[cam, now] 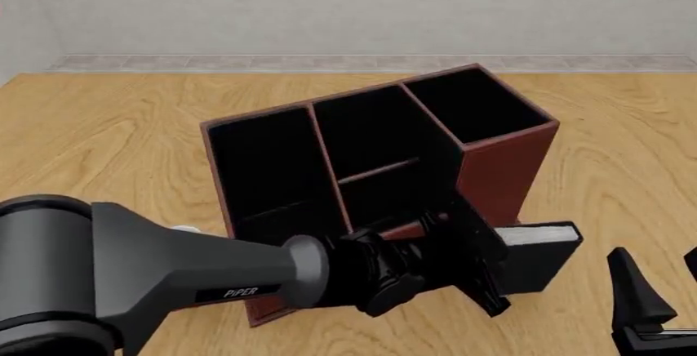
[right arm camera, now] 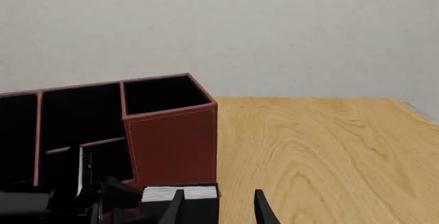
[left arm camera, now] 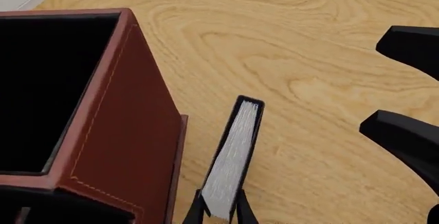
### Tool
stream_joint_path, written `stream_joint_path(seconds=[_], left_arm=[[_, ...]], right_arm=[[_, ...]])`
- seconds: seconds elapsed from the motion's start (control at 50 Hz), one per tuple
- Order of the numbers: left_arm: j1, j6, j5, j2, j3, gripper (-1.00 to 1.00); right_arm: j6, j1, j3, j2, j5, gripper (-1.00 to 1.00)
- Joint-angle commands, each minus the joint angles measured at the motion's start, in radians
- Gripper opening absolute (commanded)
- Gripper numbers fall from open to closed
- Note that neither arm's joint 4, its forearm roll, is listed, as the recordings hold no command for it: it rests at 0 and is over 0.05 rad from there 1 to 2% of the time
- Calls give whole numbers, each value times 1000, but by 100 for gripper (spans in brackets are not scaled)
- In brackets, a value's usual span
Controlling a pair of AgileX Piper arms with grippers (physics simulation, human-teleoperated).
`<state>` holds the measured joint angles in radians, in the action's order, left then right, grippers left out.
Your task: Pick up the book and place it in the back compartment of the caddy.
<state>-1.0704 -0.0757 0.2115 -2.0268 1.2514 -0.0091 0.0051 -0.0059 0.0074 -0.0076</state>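
Note:
The book [cam: 541, 251], black with white page edges, is clamped in my left gripper [cam: 490, 268], which is shut on it. It stands on edge just outside the caddy [cam: 495, 172], beside the near wall of the tall end compartment [left arm camera: 48, 85]. In the left wrist view the book [left arm camera: 237, 157] sticks out past the gripper [left arm camera: 219, 211]. The front compartment [cam: 381, 199] is the near half of the middle section, partly hidden by my left wrist. My right gripper [cam: 662, 295] is open and holds nothing, to the right of the book [right arm camera: 180, 193].
The caddy's large undivided compartment [cam: 261, 168] lies at its left end. The right gripper's fingers [left arm camera: 403, 139] show in the left wrist view, close to the book. Bare wooden table [cam: 632, 152] stretches to the right and behind the caddy. A wall [right arm camera: 274, 29] rises behind the table.

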Motion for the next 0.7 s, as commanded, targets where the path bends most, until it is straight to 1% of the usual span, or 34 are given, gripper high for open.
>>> stream_joint_path(seconds=[0.02, 0.1, 0.26, 0.38, 0.44, 0.58, 0.62, 0.66, 0.7], left_arm=[[-5, -3, 11, 12, -16, -100], [-6, -1, 13, 24, -23, -100], [-15, 3, 27, 84, -72, -100], [-1, 7, 48, 125, -111, -100], [7, 28, 71, 170, -145, -100], [-2, 31, 67, 235, -178, -100], [3, 39, 75, 269, -196, -100], [4, 61, 86, 310, -223, -100], [-1, 61, 84, 322, -233, -100]], right_arm=[[-1, 0, 0, -1, 0, 100], [1, 0, 2, 3, -4, 100], [1, 0, 2, 2, -3, 100], [1, 0, 0, -1, 2, 100], [-1, 1, 0, -2, 1, 100], [0, 1, 0, -2, 2, 100], [1, 1, 0, 0, 0, 100], [0, 1, 1, 0, 0, 100], [0, 1, 0, -2, 1, 100]])
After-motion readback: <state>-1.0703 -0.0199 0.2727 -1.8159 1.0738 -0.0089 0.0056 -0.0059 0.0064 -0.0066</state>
